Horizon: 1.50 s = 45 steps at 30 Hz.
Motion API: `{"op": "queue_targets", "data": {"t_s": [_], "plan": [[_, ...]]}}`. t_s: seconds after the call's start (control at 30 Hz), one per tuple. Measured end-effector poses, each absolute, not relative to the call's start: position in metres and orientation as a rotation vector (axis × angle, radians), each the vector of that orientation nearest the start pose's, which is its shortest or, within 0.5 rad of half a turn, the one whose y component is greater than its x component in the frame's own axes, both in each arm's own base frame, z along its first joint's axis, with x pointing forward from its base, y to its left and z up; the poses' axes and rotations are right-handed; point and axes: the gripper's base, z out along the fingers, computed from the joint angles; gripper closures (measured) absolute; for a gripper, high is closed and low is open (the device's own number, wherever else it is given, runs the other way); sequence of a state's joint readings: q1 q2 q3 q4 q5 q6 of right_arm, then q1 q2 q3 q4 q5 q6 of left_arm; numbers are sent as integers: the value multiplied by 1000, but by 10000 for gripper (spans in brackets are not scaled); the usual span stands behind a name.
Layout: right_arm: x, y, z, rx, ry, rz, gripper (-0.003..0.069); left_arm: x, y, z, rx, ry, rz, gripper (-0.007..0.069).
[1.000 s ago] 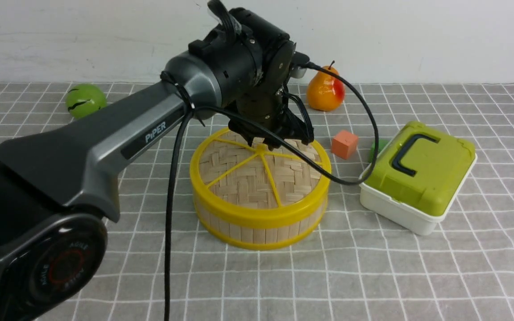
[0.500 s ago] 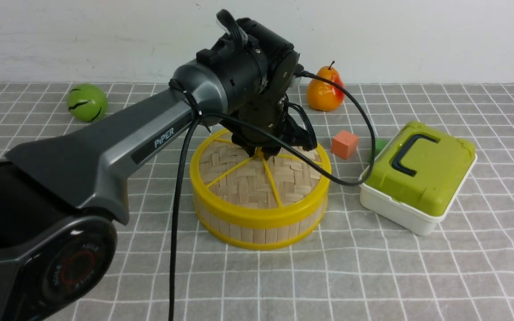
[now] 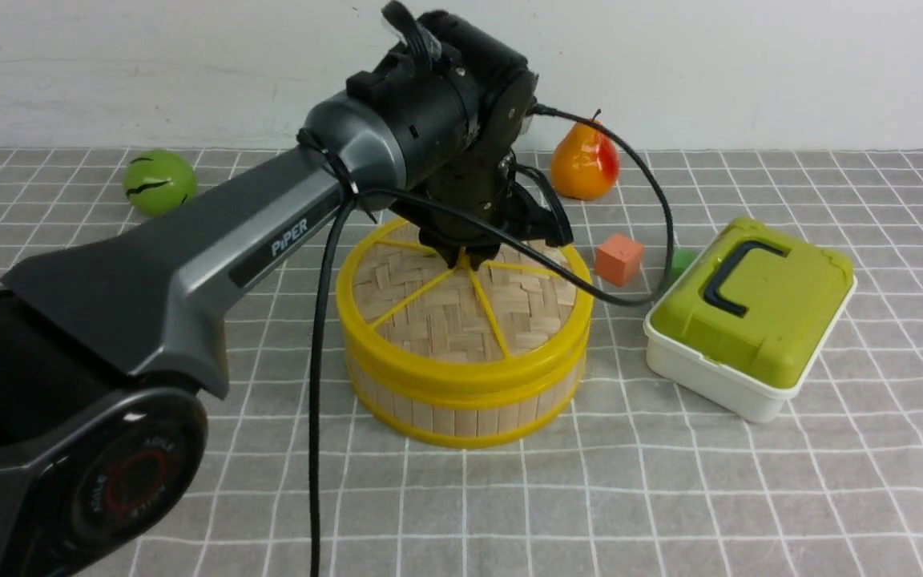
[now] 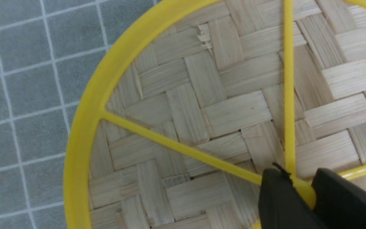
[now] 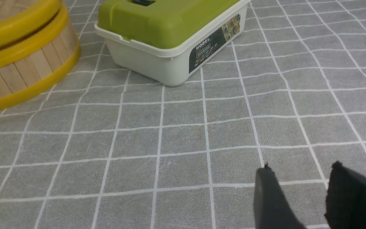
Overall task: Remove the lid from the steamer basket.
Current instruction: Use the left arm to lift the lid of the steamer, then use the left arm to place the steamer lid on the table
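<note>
The lid (image 3: 445,312), a woven bamboo disc with a yellow rim and spokes, is held a little above the steamer basket (image 3: 461,405), with a dark gap showing between the two yellow rings. My left gripper (image 3: 468,258) is shut on the lid's centre knob (image 4: 303,190) from above. The lid also shows in the left wrist view (image 4: 221,105) and its rim in the right wrist view (image 5: 17,28), above the basket (image 5: 21,73). My right gripper (image 5: 300,173) is open and empty, low over the cloth; it does not show in the front view.
A white box with a green lid (image 3: 750,312) stands right of the basket, also in the right wrist view (image 5: 170,31). An orange cube (image 3: 618,259), a small green piece (image 3: 679,261), a pear (image 3: 583,167) and a green ball (image 3: 159,182) lie behind. A black cable (image 3: 321,385) hangs from the left arm.
My left gripper came down onto the knob, shut on it, and has raised the lid slightly; a gap now shows between lid and basket rings.
</note>
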State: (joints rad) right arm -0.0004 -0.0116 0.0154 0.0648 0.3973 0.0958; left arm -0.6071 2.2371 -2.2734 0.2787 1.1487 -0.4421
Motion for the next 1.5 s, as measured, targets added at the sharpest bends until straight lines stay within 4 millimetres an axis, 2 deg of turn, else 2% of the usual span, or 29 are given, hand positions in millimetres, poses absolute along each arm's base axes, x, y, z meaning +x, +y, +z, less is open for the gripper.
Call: {"op": "queue_targets", "data": {"t_s": [0.13, 0.17, 0.2, 0.27, 0.3, 0.33, 0.37, 0.43, 0.5, 0.53, 0.6, 0.63, 0.67, 0.83, 0.9, 0.93, 1.0, 1.1, 1.27, 1.4, 1.5], "plan": [[52, 2, 173, 130, 1882, 130, 421, 410, -242, 366, 219, 2384, -110, 512], [52, 2, 173, 130, 1882, 130, 421, 409, -240, 370, 217, 2377, -112, 512], [52, 2, 173, 130, 1882, 130, 421, 403, -223, 394, 189, 2335, -118, 512], [52, 2, 173, 130, 1882, 130, 421, 395, -196, 421, 152, 2307, -99, 512], [52, 2, 173, 130, 1882, 130, 421, 395, -191, 423, 142, 2306, -93, 512], [52, 2, 173, 131, 1881, 132, 421, 393, -172, 433, 111, 2309, -63, 512], [52, 2, 173, 131, 1881, 132, 421, 391, -165, 437, 95, 2305, -57, 512], [52, 2, 173, 131, 1881, 132, 421, 396, -116, 451, -29, 2286, -14, 512], [52, 2, 173, 131, 1881, 132, 421, 400, -95, 450, -89, 2295, 0, 512], [52, 2, 173, 131, 1881, 132, 421, 406, -70, 440, -161, 2335, 5, 512], [52, 2, 173, 131, 1881, 132, 421, 414, -46, 415, -227, 2426, 18, 512], [52, 2, 173, 131, 1881, 132, 421, 416, -39, 402, -244, 2471, 26, 512], [52, 2, 173, 131, 1881, 132, 421, 418, -35, 380, -256, 2542, 29, 512], [52, 2, 173, 131, 1881, 132, 421, 426, -38, 299, -222, 2657, 34, 512], [52, 2, 173, 131, 1881, 132, 421, 426, -42, 282, -201, 2661, 31, 512], [52, 2, 173, 131, 1881, 132, 419, 427, -44, 265, -184, 2646, 30, 512], [52, 2, 173, 131, 1881, 132, 417, 430, -46, 245, -173, 2607, 28, 512], [52, 2, 173, 131, 1881, 132, 416, 435, -47, 232, -192, 2566, 14, 512], [52, 2, 173, 131, 1881, 132, 416, 442, -48, 199, -186, 2623, 47, 512], [52, 2, 173, 131, 1881, 132, 416, 443, -49, 194, -164, 2634, 73, 512], [52, 2, 173, 131, 1881, 132, 416, 444, -49, 192, -163, 2636, 74, 484]]}}
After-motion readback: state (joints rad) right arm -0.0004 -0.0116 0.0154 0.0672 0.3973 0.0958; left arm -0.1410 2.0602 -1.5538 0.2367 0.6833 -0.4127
